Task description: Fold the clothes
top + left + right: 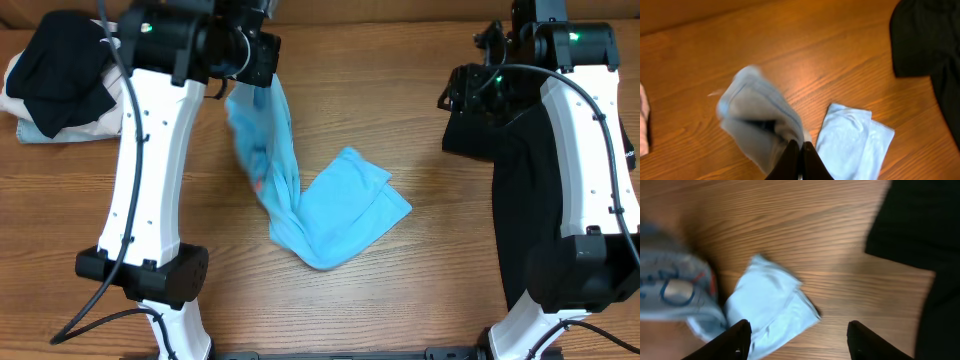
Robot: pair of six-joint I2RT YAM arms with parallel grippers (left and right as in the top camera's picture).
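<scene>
From overhead: brown wood-grain table (400, 290); crumpled light-blue cloth garment (335, 220) at its centre, one end raised off the wood; pile of black and beige clothes (55, 80) at far left; black garment (510, 170) at right. From the left wrist: left fingers (790, 162) pinched together on the blue cloth. From the right wrist: right fingers (737, 340) spread wide, empty, above the table.

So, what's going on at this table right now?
The left gripper, jaws shut, holds one end of a light blue garment lifted off the table. The garment's other end lies folded on the wood. The right gripper hovers open and empty beside a black garment. A pile of other clothes sits at the far left corner.
</scene>
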